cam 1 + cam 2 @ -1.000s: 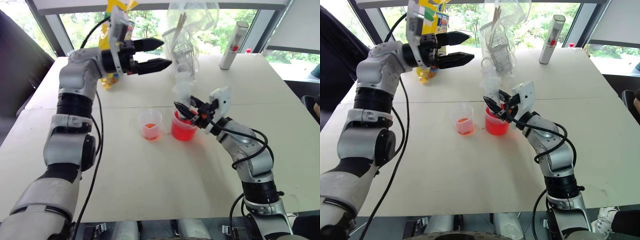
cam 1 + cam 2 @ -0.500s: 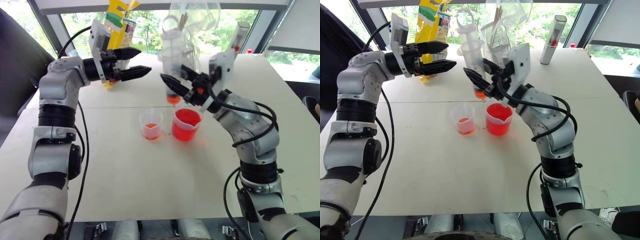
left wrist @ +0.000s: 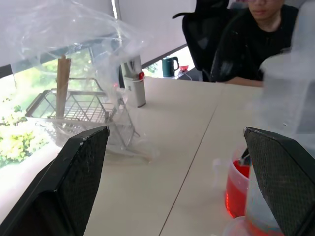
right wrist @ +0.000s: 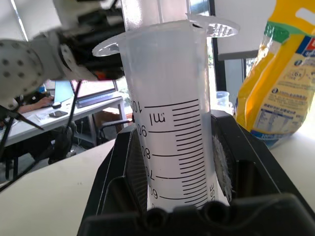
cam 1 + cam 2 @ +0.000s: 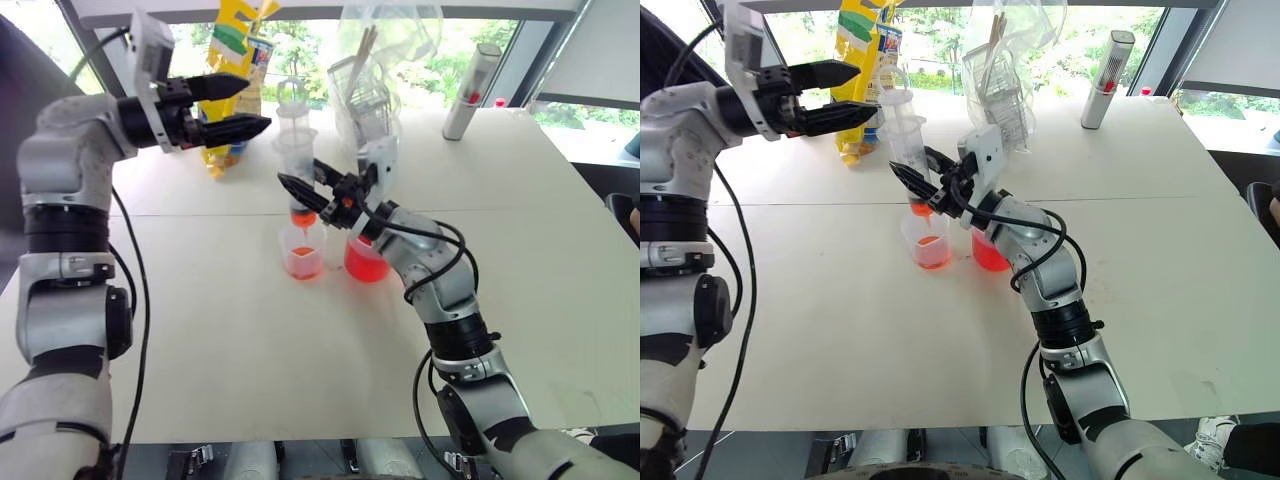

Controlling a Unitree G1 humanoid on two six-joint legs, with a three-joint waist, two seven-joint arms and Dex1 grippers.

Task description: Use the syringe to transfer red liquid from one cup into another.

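Here, the transfer stage, with every place given relative to the small cup
Small cup (image 5: 302, 250): stands on the white table (image 5: 250, 340); a shallow layer of red liquid (image 5: 301, 254) lies in its bottom, well below the rim
Beaker (image 5: 366, 262): touching or just beside the small cup, on the side of the robot's right arm; holds much more red liquid
Syringe (image 5: 909, 150): upright directly above the small cup, orange tip pointing down into its mouth; whether the tip touches the rim cannot be told; the plunger stands raised above the barrel flange
Right gripper (image 5: 922, 187): above the small cup, its two black fingers pinching the lower barrel of the syringe
Left gripper (image 5: 232, 107): well above the small cup and off towards the robot's left, fingers spread wide, holding nothing; the wrist view looks between them at the beaker and the syringe barrel
Done, as judged: the syringe is probably loaded and is placed over the receiving cup
Left, as judged: press the plunger to empty the charge; the free gripper seems the likely tool for that
Risk, as judged: a tilted barrel could drip liquid outside the small cup
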